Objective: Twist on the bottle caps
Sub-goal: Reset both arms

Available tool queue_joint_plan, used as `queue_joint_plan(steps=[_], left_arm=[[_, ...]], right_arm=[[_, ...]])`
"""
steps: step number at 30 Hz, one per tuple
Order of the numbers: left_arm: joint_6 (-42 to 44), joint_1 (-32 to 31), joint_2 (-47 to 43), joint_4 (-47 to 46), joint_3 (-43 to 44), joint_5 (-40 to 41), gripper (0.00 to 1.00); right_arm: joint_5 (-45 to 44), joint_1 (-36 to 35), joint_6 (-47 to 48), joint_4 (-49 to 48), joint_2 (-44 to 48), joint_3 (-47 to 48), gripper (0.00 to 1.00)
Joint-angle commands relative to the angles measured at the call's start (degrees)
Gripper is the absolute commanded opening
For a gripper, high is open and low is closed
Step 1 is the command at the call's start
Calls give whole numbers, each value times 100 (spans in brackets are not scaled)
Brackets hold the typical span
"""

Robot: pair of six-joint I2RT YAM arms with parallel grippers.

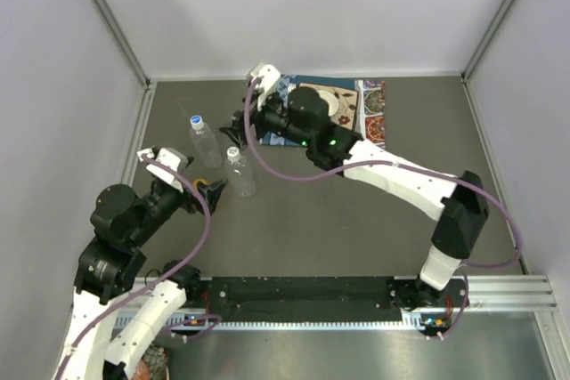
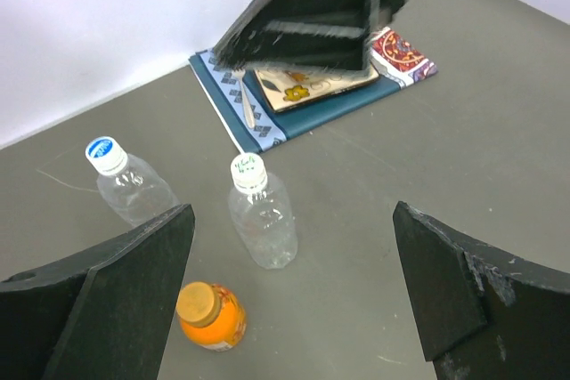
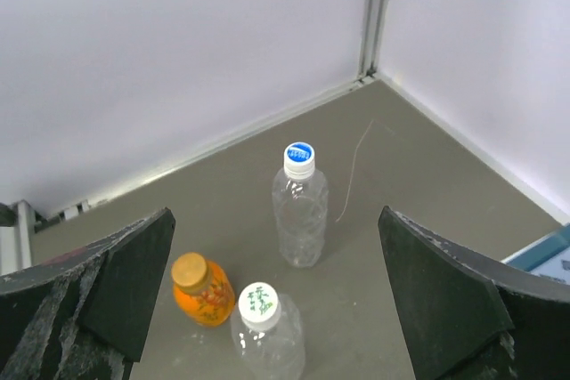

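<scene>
Three bottles stand upright on the dark table, each with a cap on. A clear bottle [image 1: 204, 141] has a blue-and-white cap [image 3: 299, 156]. A second clear bottle [image 1: 240, 175] has a white cap [image 3: 259, 302]. The squat orange bottle [image 2: 212, 316] has an orange cap [image 2: 198, 303]. My left gripper [image 2: 294, 291] is open and empty. It hovers above the orange bottle and to the left of the white-capped one [image 2: 261, 215]. My right gripper [image 3: 276, 309] is open and empty, above and behind the bottles. In the top view, the left gripper [image 1: 203, 188] partly hides the orange bottle.
A blue patterned placemat [image 1: 372, 115] with a plate lies at the back, under the right arm [image 1: 392, 175]. A utensil [image 2: 247, 102] lies on its left side. Grey walls close in the table on the left, back and right.
</scene>
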State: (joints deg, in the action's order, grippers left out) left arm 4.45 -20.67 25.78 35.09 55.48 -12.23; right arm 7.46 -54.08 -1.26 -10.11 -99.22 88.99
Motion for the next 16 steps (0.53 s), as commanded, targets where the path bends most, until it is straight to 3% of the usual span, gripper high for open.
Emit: queue_joint_plan(steps=[1, 3, 5, 9, 16], left_arm=[[-146, 19, 391, -336, 646, 194, 99], [-155, 19, 532, -336, 753, 195, 99], [-172, 19, 603, -319, 824, 203, 99], [-304, 19, 674, -310, 763, 203, 99], [-427, 19, 604, -459, 402, 335, 99]], right_arm=[[-1154, 47, -541, 1604, 719, 881, 99], [-1641, 47, -839, 2765, 868, 1085, 99], [-2151, 30, -824, 3154, 1394, 727, 99], [-2398, 21, -972, 3085, 2721, -879, 99], [-2627, -5, -1298, 3665, 4155, -1779, 99]])
